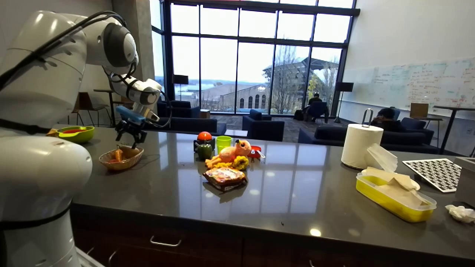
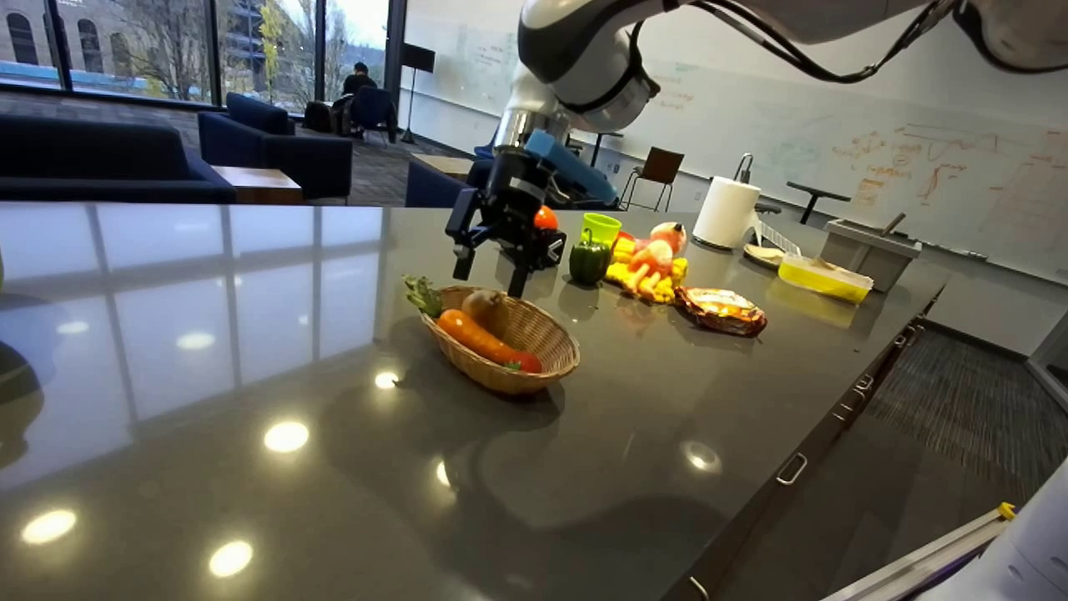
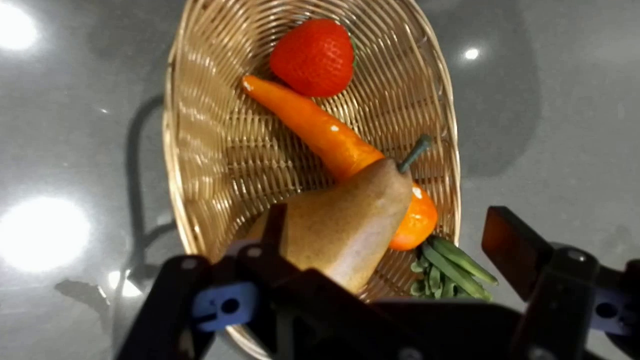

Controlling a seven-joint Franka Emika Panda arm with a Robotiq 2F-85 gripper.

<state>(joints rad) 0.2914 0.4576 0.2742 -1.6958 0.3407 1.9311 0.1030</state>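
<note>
Spread claw [image 2: 491, 275] above the pear [image 3: 345, 215] in the wicker basket [image 3: 200, 125]

And here's that pear, at six o'clock inside the basket, its stem [image 3: 415, 152] aimed between one and two in the wrist view. It overlaps the carrot [image 3: 310, 117], so I'd guess the carrot helps prop it up! That carrot slants from eleven down to four, probably because its length suits the basket that way, with the greens [image 3: 450, 272] poking over the edge. Up at twelve sits the strawberry [image 3: 315, 57], just beside the carrot, the woven sides likely stopping any roll.

The claw? Fully parted, nothing pinched! Touching the basket? Can't tell!

Only the wrist view picks out that stem clearly, while both exterior views give what it can't: the claw standing over the tabletop [image 2: 150, 484]. Neighbours too: at one to two o'clock from the basket in an exterior view, the bell pepper [image 2: 590, 261], the green cup [image 2: 599, 225] close behind; and in an exterior view, the red dish [image 1: 255, 152] at the plush bird's [image 1: 230, 152] three o'clock, unseen from the wrist
</note>
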